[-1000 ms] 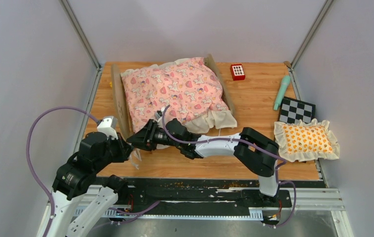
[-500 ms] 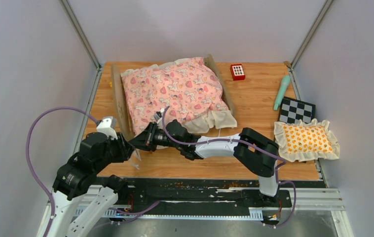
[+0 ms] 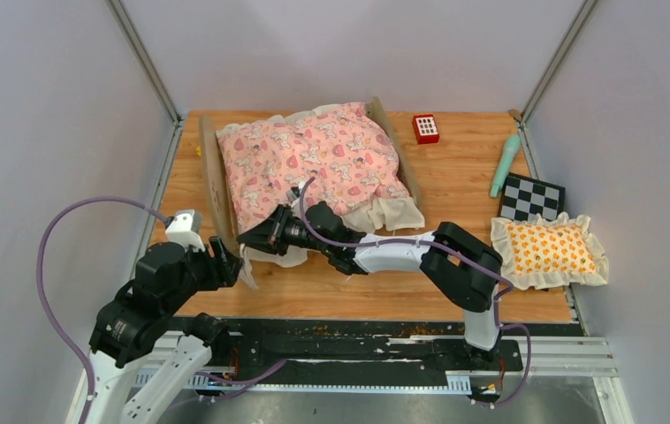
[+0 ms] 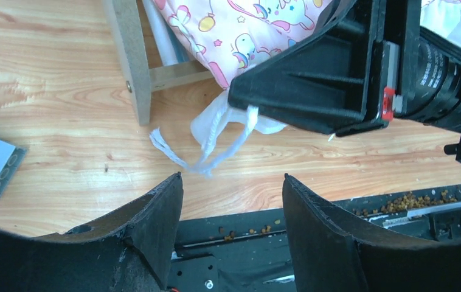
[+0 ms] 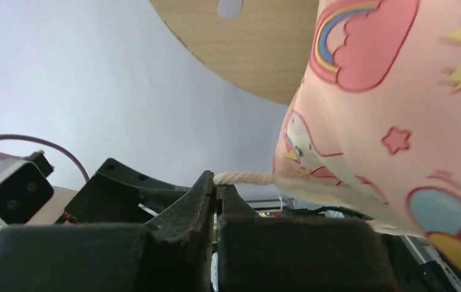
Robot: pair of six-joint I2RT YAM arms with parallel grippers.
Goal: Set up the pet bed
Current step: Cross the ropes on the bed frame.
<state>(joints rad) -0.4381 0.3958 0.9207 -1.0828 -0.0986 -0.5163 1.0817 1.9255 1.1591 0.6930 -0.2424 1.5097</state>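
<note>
Pet bed [image 3: 215,190]: light-wood frame standing on the wooden table [image 3: 464,283], slightly askew to its edges. All places below are given from this bed.
Quilt [image 3: 314,163]: pink unicorn print with a cream ruffle, heaped over the bed and filling it. The ruffle spills past the bed's near side.
Headboard [image 5: 258,42]: rounded wood with a cutout hole, seen in the right wrist view just behind the quilt.
White cord [image 4: 216,146]: comes out of the quilt's hem at the bed's near-left corner. Its loose end trails onto the wood just beside the bed leg [image 4: 132,61].
Right gripper [image 3: 247,238]: at the bed's near-left corner, fingers pressed fully together with the white cord pinched between them.
Left gripper [image 4: 233,207]: just nearer than that same corner and apart from the bed. Its jaws are spread wide with nothing between them, and the cord's loose end lies ahead of the gap.
Pillow [image 3: 551,250]: orange-patterned and frilled, well to the right of the bed.
Checkered tile [image 3: 531,198], green tube [image 3: 505,164]: right of the bed, beyond the pillow.
Red keypad block [image 3: 425,128]: just right of the bed's far-right corner.
</note>
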